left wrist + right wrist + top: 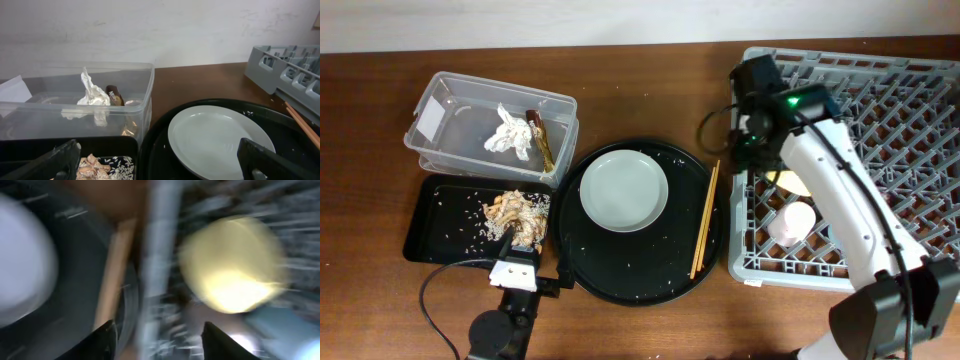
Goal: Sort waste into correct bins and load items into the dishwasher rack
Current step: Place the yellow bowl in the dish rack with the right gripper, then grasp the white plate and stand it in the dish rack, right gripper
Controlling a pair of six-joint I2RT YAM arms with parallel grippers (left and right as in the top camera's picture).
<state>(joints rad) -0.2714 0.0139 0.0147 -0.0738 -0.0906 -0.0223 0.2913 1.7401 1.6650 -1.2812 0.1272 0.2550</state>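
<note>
The crumpled tissue [508, 130] and the foil wrapper [542, 140] lie in the clear tub [450, 100]. Food scraps with rice [515, 215] lie in the shallow black tray [430, 215]. The grey-green plate [624, 190] and the chopsticks [705, 220] rest on the big round tray. The yellow bowl [792, 182] and pink cup [792, 225] sit in the rack [900, 120]. A pale blue shape [295, 330] by the bowl [232, 265] is blurred. My left gripper [160, 167] is open and empty, held up between black tray and plate [220, 135]. My right gripper [160, 340] is open above the rack's left edge.
The big round black tray [640, 270] sits between the bins and the rack and is dotted with rice crumbs. The right arm [840, 200] stretches over the rack's left part. A black cable [435, 300] loops on the table at the front left.
</note>
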